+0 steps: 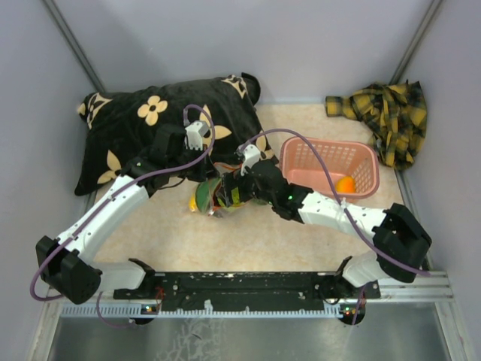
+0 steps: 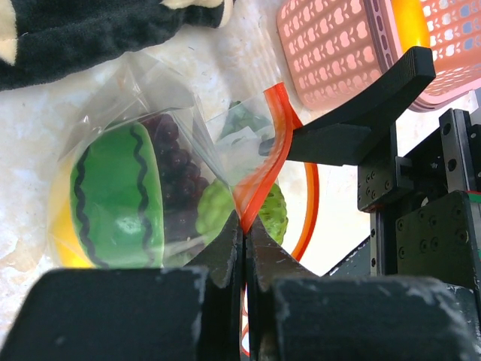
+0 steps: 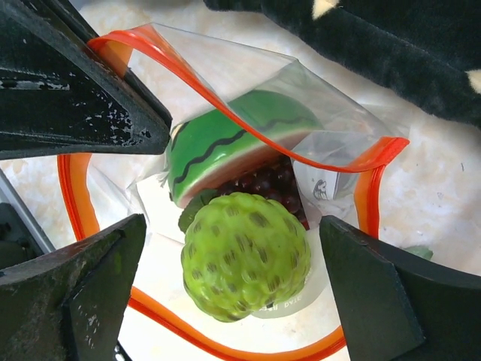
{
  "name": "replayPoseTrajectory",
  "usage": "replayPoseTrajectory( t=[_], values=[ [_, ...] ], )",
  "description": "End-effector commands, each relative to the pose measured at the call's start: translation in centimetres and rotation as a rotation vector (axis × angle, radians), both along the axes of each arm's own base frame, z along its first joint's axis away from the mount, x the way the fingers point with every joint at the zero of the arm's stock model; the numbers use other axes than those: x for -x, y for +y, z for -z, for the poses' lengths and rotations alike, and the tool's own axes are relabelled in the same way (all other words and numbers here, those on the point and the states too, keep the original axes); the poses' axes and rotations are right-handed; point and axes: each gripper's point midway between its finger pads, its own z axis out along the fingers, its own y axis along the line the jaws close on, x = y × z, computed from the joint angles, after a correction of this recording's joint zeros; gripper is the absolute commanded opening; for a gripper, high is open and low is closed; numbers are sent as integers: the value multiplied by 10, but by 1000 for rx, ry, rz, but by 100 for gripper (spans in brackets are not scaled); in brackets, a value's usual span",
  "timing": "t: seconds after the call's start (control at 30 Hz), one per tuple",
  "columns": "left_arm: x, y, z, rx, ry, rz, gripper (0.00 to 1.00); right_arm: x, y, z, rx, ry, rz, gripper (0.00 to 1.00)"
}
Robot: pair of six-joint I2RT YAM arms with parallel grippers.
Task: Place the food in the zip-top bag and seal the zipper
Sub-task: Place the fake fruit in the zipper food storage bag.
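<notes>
The clear zip-top bag (image 1: 201, 201) lies at the table's middle, its mouth held open. My left gripper (image 2: 246, 219) is shut on the red-orange zipper strip (image 2: 274, 139) and lifts the upper lip; it also shows in the top view (image 1: 213, 183). Inside the bag are a watermelon slice (image 2: 113, 195), dark grapes (image 2: 174, 169) and a dark green leafy piece (image 2: 242, 120). The bumpy green ball (image 3: 244, 256) rests in the bag's mouth. My right gripper (image 3: 233, 233) is open, one jaw on each side of the ball, neither touching it. The zipper (image 3: 248, 131) rings the opening.
A pink lattice basket (image 1: 327, 144) stands right of the bag with an orange piece (image 1: 346, 184) in it. A black flowered pillow (image 1: 165, 124) lies at the back left, touching the bag's area. A yellow plaid cloth (image 1: 387, 113) sits in the back right corner.
</notes>
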Motion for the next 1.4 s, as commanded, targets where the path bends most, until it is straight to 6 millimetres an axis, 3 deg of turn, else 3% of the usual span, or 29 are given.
replayPoseTrajectory(
  t=[0.0,0.27,0.4,0.67,0.83,0.97,1.03,1.07,1.13,1.3,1.37],
  values=[
    [-1,-2,-12,29,-46,15,0,-6,9,-41,-65,-65,12,99],
    [-1,-2,-12,28,-48,12,0,3,-17,-73,-34,-96,43,98],
    [-2,-2,-12,29,-47,10,0,5,-34,-78,0,-94,90,95],
    [-1,-3,-12,31,-43,15,0,0,-52,-43,62,-25,200,82],
    [-1,-2,-12,31,-44,15,0,-1,-44,-19,66,23,206,73],
    [-1,-2,-13,32,-47,15,0,-1,-37,-2,55,56,200,71],
    [-1,-2,-13,32,-48,16,0,-2,-37,6,65,79,213,67],
    [-1,-2,-13,33,-48,15,0,-2,-38,10,72,88,220,60],
    [-1,-2,-14,33,-49,15,0,-2,-39,14,76,95,227,46],
    [-1,-2,-14,32,-50,13,0,-3,-42,12,58,86,248,43],
    [-1,-2,-13,32,-49,14,0,-4,-43,11,60,83,253,35]
  ],
)
